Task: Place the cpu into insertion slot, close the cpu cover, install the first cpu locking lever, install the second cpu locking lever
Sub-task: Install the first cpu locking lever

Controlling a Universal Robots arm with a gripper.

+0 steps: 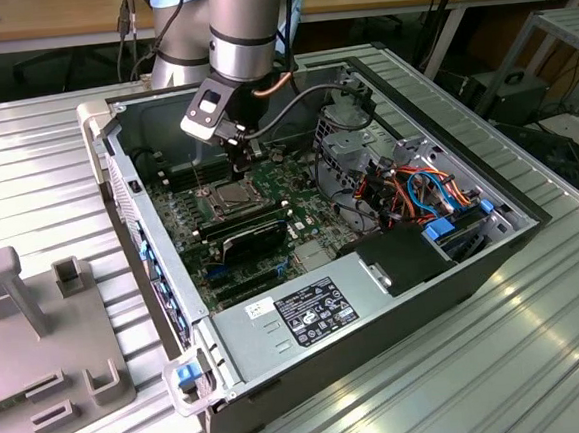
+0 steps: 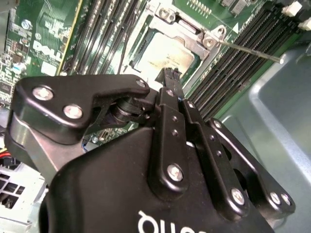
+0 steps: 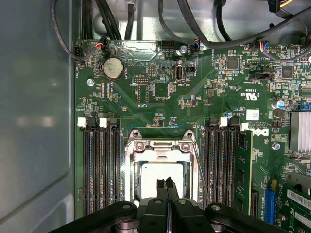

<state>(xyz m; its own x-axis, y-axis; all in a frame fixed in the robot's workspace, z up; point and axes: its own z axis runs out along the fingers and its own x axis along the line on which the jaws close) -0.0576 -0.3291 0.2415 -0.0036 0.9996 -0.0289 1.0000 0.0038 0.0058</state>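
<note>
Green board (image 3: 160, 102) floors your open case (image 1: 381, 355); in the exterior view the insertion slot (image 1: 208, 198) lies at ten o'clock from the case's middle, black memory slots (image 3: 95, 170) tight on two sides. Your cpu cover (image 3: 160, 148) lies down over the dull silver cpu (image 3: 160, 172). One thin lever (image 3: 200, 177) stands tilted up beside it. Your tool (image 3: 165, 183) hangs just above the cpu, fingertips pressed together, holding nothing.
</note>
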